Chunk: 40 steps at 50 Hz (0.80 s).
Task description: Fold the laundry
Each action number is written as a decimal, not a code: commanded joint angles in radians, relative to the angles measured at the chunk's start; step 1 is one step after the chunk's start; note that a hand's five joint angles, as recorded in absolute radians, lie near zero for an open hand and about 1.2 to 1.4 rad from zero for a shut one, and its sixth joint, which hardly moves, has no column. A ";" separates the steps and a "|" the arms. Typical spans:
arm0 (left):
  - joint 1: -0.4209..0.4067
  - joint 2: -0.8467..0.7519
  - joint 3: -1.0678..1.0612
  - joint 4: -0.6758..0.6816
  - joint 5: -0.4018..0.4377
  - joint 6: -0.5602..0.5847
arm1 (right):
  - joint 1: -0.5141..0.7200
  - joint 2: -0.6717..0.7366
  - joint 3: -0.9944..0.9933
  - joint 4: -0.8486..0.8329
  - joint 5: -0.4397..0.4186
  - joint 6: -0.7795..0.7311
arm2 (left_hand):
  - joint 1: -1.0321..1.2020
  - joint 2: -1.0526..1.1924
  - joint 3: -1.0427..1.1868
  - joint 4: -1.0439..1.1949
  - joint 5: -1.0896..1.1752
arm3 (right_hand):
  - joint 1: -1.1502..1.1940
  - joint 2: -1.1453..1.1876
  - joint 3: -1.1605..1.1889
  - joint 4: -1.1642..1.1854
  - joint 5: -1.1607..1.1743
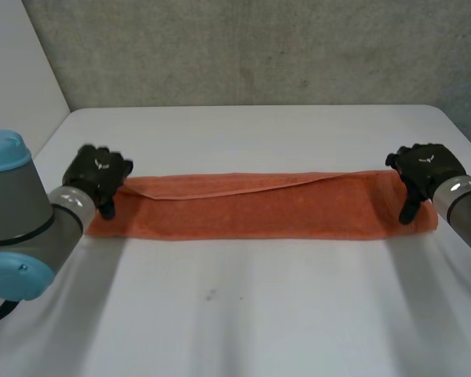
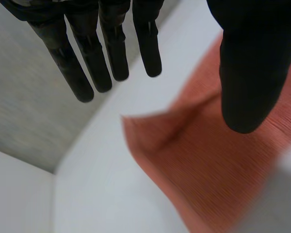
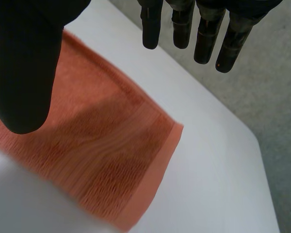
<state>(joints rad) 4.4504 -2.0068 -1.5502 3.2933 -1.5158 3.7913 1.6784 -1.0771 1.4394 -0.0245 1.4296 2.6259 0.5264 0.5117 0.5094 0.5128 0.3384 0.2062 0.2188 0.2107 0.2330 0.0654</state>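
The orange towel [image 1: 259, 206] is lying across the middle of the white table [image 1: 243, 314] as a long narrow strip. An upper layer is showing along its far edge, so I judge that it is already folded once along its length. The left hand [image 1: 98, 177] is hanging over the left end of the towel and the right hand [image 1: 425, 169] over its right end. I think they are standing at the two short ends because the next fold is probably bringing one end toward the other (this is my guess from the task, not a thing seen).

Both hands are spread wide and are holding nothing. In the left wrist view the fingers [image 2: 87, 63] are pointing straight past the towel's far corner, and the thumb [image 2: 247, 73] is standing apart over the cloth. The right wrist view is showing the same: straight fingers [image 3: 203, 34] beyond the towel's far edge, the thumb [image 3: 24, 73] over the cloth.

The head view is giving the whole strip and both ends together, but from it I cannot tell whether the hands are touching the cloth. The wrist views are giving the open gap between thumb and fingers, and the right one is also showing a smooth hem band [image 3: 155, 179] along the short edge. Beyond the towel, past the table, a grey wall [image 1: 259, 47] is rising.
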 commanded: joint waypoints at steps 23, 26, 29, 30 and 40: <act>0.053 -0.333 0.394 -0.017 0.032 -0.105 | -0.022 0.017 0.044 0.000 0.002 -0.009 | -0.352 -0.337 -0.335 -0.338 -0.338 | -0.032 -0.044 -0.036 -0.058 -0.065; 0.053 -0.308 0.354 -0.021 0.034 -0.136 | -0.023 0.016 0.049 0.000 0.002 -0.009 | -0.352 -0.337 -0.335 -0.338 -0.338 | -0.032 -0.044 -0.036 -0.058 -0.065; 0.052 -0.254 0.277 -0.017 0.034 -0.134 | -0.025 0.012 0.053 0.000 0.002 -0.009 | -0.352 -0.337 -0.335 -0.338 -0.338 | -0.032 -0.044 -0.036 -0.058 -0.065; 0.052 -0.254 0.277 -0.017 0.034 -0.134 | -0.026 0.009 0.053 0.003 0.002 -0.009 | -0.352 -0.337 -0.335 -0.338 -0.338 | -0.032 -0.044 -0.036 -0.058 -0.065; 0.036 -0.155 0.119 -0.011 0.040 -0.133 | -0.074 -0.004 0.073 0.028 -0.023 -0.010 | -0.295 -0.281 -0.278 -0.282 -0.282 | -0.032 -0.044 -0.036 -0.058 -0.065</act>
<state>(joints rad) 4.4935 -2.2058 -1.3585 3.2806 -1.4804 3.6554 1.6336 -1.0737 1.4996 -0.0073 1.4273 2.6170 0.1957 0.2007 0.2124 0.2031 0.0446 0.2062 0.2188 0.2107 0.2330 0.0657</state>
